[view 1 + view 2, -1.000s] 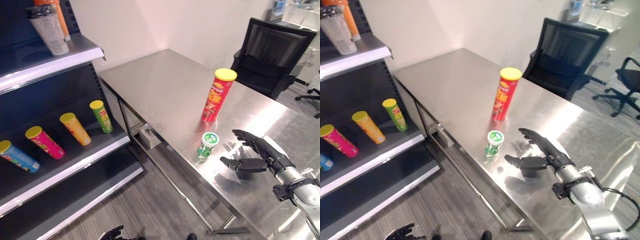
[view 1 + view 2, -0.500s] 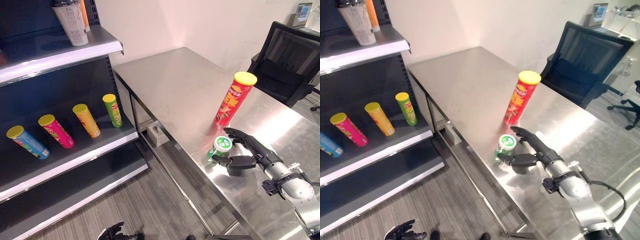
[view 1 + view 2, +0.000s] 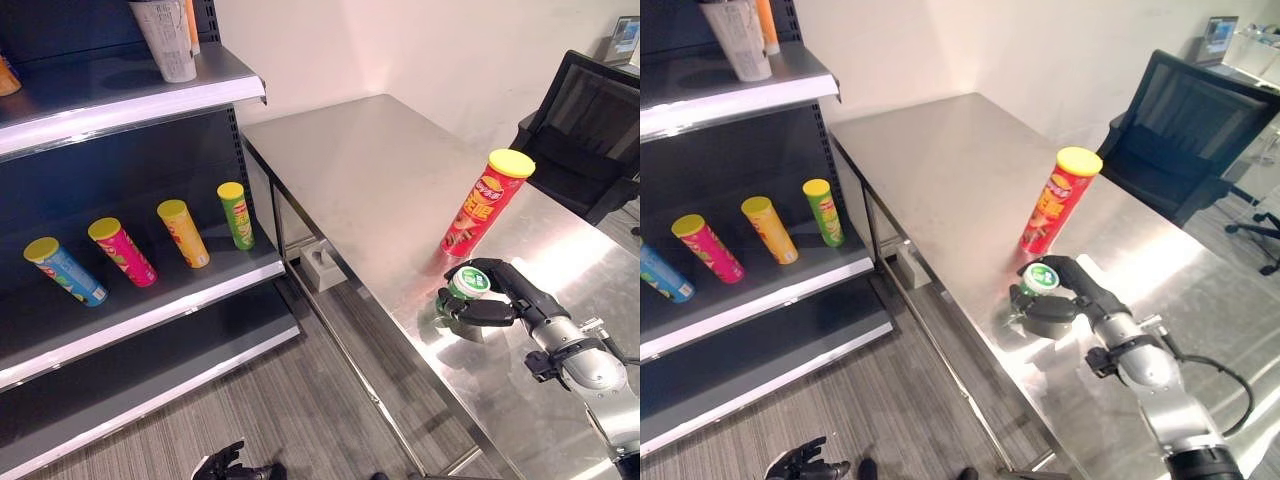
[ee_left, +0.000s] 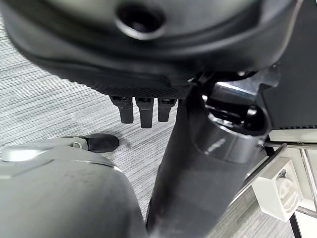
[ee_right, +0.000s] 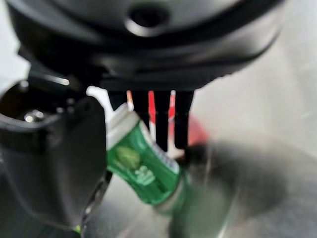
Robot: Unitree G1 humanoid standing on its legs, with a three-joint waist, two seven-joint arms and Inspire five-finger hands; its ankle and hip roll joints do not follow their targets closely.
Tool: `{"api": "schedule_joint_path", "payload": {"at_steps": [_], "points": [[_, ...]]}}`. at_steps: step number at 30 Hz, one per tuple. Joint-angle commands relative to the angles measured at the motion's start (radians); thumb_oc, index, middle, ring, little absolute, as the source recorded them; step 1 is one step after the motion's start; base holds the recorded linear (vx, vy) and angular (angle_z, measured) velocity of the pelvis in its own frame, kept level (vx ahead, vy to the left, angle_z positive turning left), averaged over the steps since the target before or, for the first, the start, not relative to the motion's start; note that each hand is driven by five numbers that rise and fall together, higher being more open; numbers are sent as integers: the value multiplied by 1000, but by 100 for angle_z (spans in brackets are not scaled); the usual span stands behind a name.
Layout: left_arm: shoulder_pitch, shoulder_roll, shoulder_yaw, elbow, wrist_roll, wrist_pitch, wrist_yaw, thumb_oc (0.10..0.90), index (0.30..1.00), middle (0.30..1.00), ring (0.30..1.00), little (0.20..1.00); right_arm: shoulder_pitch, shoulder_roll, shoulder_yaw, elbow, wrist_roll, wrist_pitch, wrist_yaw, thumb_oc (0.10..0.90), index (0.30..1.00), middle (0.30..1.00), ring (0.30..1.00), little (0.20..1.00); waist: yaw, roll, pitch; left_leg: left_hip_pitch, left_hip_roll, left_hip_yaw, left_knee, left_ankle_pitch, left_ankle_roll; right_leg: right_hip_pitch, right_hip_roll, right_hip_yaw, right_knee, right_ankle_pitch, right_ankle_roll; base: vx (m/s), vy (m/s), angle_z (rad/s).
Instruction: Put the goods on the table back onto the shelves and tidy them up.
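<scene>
A small green can with a white-and-green lid stands near the front edge of the steel table. My right hand is closing on it, fingers curled behind it and the thumb in front; the right wrist view shows the green can between thumb and fingers. A tall red can with a yellow lid stands upright just behind the hand. My left hand hangs low over the floor with relaxed fingers, holding nothing.
The dark shelf unit at the left carries several cans standing side by side: blue, pink, yellow, green. A pale cup stands on the upper shelf. A black office chair is behind the table, a white box under it.
The camera has shifted. My right hand moved from open beside the green can to the can itself, and its fingers and thumb are closing round it.
</scene>
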Motion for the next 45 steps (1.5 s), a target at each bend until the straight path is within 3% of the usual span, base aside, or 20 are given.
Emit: {"api": "schedule_joint_path", "payload": {"at_steps": [1,12,23,25,29,31,34,35,37,40,43,45], "points": [[-54,55,-2,21,-9,-38,13,800,900,900,900,900,-98,-4,-4,-37,-4,-57,-37,400,300,300,300,300,33,-24,-26,-2,34,32,13,-63,-47,56,-67,-1,11,-52,70,6,-6,4],[-51,68,10,-3,1,-45,16,800,900,900,900,900,-158,-6,-67,-207,69,-95,-49,400,300,300,300,300,38,-20,-39,8,43,30,13,-65,-55,66,-60,-2,11,-65,64,-6,-18,1],[-28,78,-34,-28,-34,-40,29,800,900,900,900,900,-540,9,130,-241,112,-128,-132,400,300,300,300,300,102,-12,-36,-22,84,-46,13,-16,-91,72,3,1,11,-111,22,-34,-106,12],[-23,88,-54,-65,-76,-42,30,800,900,900,900,900,-671,5,203,-219,124,-132,-160,400,300,300,300,300,139,-18,15,-84,90,-76,97,0,-100,70,11,-2,11,-118,4,-140,-123,32],[-23,83,-57,-86,-114,-43,29,800,900,900,900,900,-764,-28,242,-194,118,-135,-177,400,300,300,300,300,152,-14,40,-157,105,-101,161,1,-120,81,9,-55,11,-124,5,-93,17,76],[-37,95,-72,-62,-96,-41,32,800,900,900,900,900,-812,-66,255,-180,117,-130,-201,400,300,300,300,300,150,-19,33,-174,159,-58,122,42,-124,80,-12,-100,11,-114,23,-16,175,64],[-47,95,-88,-36,-63,-36,31,800,900,900,900,900,-802,-86,235,-189,117,-125,-206,400,300,300,300,300,132,-3,-5,-120,177,15,27,46,-117,81,-29,-135,11,-110,42,60,229,51],[-58,93,-101,-20,-30,-37,33,800,900,900,900,900,-806,-85,227,-198,115,-119,-208,400,300,300,300,300,126,3,-28,-115,152,18,22,35,-117,90,-66,-156,11,-96,55,138,359,35],[-63,94,-108,-18,-14,-39,33,800,900,900,900,900,-806,-77,220,-204,114,-120,-213,400,300,300,300,300,124,2,-36,-111,132,18,23,27,-110,94,-88,-165,11,-86,63,117,271,43],[-78,102,-117,-22,10,-38,37,800,900,900,900,900,-829,-47,219,-210,95,-121,-231,400,300,300,300,300,133,-8,-48,-102,69,24,22,-7,-80,94,-161,-170,22,-49,84,105,318,48],[-83,114,-108,-24,6,-40,49,800,900,900,900,900,-895,-15,262,-196,64,-110,-251,400,300,300,300,300,145,-9,-42,-70,1,50,13,-47,-28,48,-259,-158,156,-12,98,83,372,12],[-81,116,-105,-28,2,-38,50,800,900,900,900,900,-921,-8,279,-189,59,-106,-255,400,300,300,300,300,148,-6,-37,-62,-13,56,13,-53,-17,39,-278,-158,194,2,98,37,167,-14]]}}
